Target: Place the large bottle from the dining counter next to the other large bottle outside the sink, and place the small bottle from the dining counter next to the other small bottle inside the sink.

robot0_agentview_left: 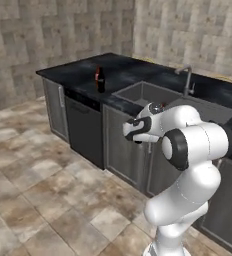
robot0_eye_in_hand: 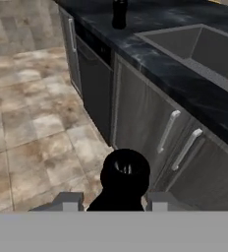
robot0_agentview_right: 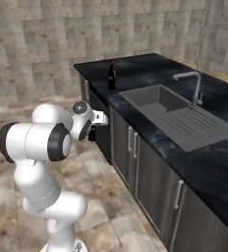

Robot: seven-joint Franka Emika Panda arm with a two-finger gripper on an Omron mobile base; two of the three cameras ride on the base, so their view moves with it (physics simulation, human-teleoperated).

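Observation:
In the hand view a near-black bottle (robot0_eye_in_hand: 124,173) stands between my fingers, seen from its mouth down. It reaches close to the camera, but I take it for the small bottle; its label is hidden. My gripper (robot0_eye_in_hand: 116,202) is shut on it, held in front of the cabinet doors, below counter height (robot0_agentview_left: 138,134) (robot0_agentview_right: 93,131). Both large bottles (robot0_agentview_left: 100,79) (robot0_agentview_right: 111,77) (robot0_eye_in_hand: 119,13), one brown with a red label, stand upright on the counter left of the sink (robot0_agentview_left: 144,93) (robot0_agentview_right: 156,98) (robot0_eye_in_hand: 197,45). The other small bottle is partly in view in the sink.
A faucet (robot0_agentview_left: 188,80) (robot0_agentview_right: 196,86) rises behind the sink, and a ribbed drainboard (robot0_agentview_right: 199,129) lies to its right. Grey cabinet doors with bar handles (robot0_eye_in_hand: 167,131) and a dark dishwasher front (robot0_agentview_left: 86,131) run under the counter. Tiled floor spreads to the left.

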